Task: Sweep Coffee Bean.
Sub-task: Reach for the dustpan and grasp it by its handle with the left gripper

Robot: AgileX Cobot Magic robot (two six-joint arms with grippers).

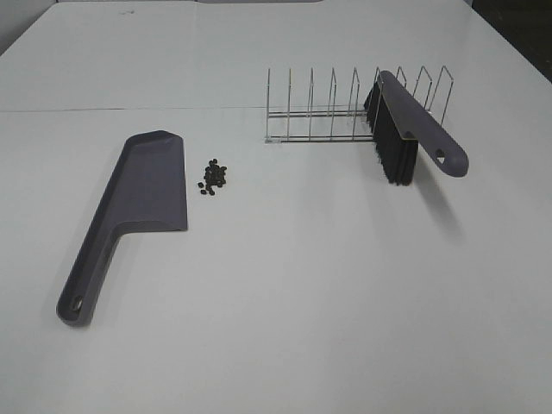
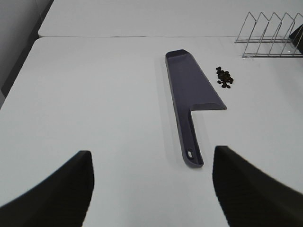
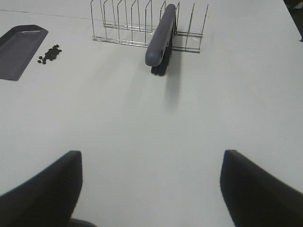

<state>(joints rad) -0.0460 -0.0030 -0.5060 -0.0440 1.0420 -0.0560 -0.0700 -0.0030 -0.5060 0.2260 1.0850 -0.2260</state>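
Note:
A small heap of dark coffee beans (image 1: 213,176) lies on the white table just right of the grey dustpan (image 1: 147,194), which lies flat with its handle toward the front. The beans also show in the left wrist view (image 2: 224,78) and the right wrist view (image 3: 50,53). A grey brush with black bristles (image 1: 405,129) stands in a wire rack (image 1: 328,108). My left gripper (image 2: 151,189) is open, short of the dustpan handle (image 2: 191,142). My right gripper (image 3: 151,189) is open, well short of the brush (image 3: 161,40). Neither gripper shows in the exterior view.
The wire rack (image 3: 142,23) has several upright dividers and stands at the back right. A seam runs across the table (image 1: 129,109) behind the dustpan. The table's left edge (image 2: 19,75) drops off beside the left arm.

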